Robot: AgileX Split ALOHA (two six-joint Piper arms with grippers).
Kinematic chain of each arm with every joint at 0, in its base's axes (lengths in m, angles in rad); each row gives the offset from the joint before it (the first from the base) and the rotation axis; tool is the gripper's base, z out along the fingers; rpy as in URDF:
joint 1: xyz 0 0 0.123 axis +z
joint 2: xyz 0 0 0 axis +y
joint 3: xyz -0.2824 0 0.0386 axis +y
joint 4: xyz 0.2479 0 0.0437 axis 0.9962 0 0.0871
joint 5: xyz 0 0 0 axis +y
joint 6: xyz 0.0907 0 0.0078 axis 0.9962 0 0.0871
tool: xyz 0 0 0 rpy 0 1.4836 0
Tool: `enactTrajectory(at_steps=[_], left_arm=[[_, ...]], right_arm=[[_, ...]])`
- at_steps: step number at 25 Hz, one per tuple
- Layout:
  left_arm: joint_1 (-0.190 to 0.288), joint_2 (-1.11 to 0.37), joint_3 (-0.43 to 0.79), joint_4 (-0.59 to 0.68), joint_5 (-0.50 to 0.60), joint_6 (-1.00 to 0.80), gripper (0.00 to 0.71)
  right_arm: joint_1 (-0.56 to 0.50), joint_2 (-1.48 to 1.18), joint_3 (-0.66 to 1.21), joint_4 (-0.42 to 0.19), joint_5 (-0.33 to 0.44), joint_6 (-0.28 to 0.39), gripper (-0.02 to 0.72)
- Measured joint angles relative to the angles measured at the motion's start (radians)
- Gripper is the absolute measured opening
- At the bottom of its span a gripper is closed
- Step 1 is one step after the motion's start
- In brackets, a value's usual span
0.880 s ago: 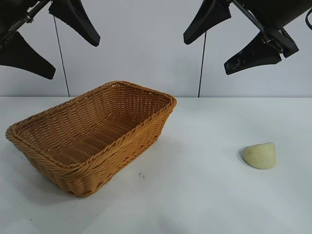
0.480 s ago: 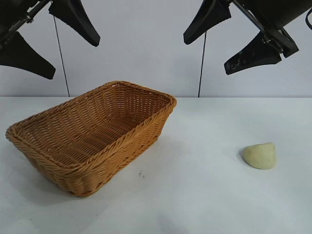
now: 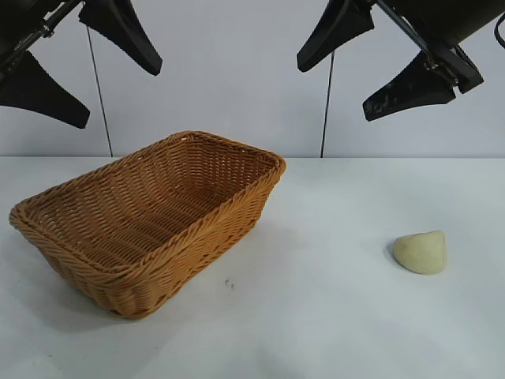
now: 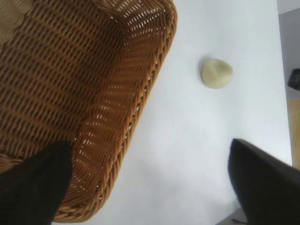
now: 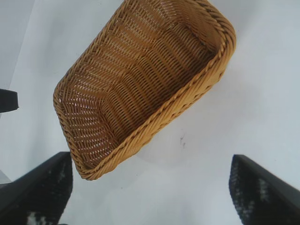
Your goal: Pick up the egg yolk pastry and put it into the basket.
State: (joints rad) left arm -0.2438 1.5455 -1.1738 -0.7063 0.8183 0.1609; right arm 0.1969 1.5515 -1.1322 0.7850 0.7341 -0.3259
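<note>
The egg yolk pastry (image 3: 420, 253), a small pale yellow dome, lies on the white table at the right; the left wrist view shows the pastry (image 4: 216, 73) beyond the basket's corner. The basket (image 3: 150, 217), orange-brown wicker, stands empty at the left, and its rim (image 4: 140, 108) and its weave (image 5: 140, 89) fill much of both wrist views. My left gripper (image 3: 79, 67) hangs open high above the basket's left end. My right gripper (image 3: 375, 67) hangs open high above the table, between basket and pastry. Neither holds anything.
A white table (image 3: 316, 316) carries only the basket and the pastry. A small dark speck (image 3: 229, 282) marks the surface just in front of the basket. A pale wall with two thin vertical cables (image 3: 325, 103) stands behind.
</note>
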Motion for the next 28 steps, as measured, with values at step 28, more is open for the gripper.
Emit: enactTrajectory(at_steps=[28], left_arm=[[0.067,-0.218,0.0,0.166,0.173,-0.284,0.696]], right_arm=[[0.0,0.0,0.0,0.0,-0.002,0.0,0.624]])
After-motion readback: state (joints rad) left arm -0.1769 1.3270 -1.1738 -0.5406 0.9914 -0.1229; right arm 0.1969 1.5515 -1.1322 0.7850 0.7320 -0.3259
